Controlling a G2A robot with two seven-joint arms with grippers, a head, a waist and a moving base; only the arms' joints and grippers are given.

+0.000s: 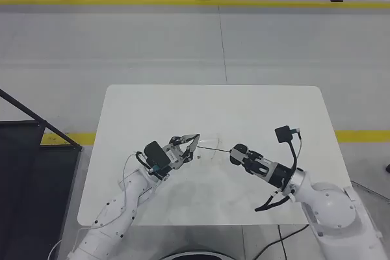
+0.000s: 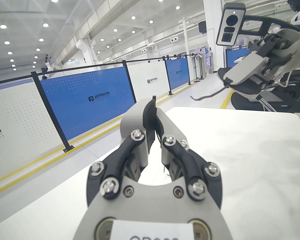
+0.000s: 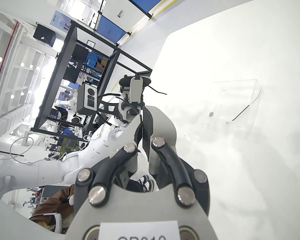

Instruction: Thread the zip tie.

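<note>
Item: thin black plastic zip tie (image 1: 214, 151), being held over the middle of the white rectangular table (image 1: 279, 195), spanning the gap between the two grippers. Right gripper (image 1: 234, 155): jaws are clamping one end. Left gripper (image 1: 195, 144): jaws are pressing together, and the pads are hiding whether they are pinching the other end. Clear plastic box (image 3: 235, 81): sitting on the table below the gap between the grippers, holding another dark strip (image 3: 241, 113) too thin to identify.
</note>
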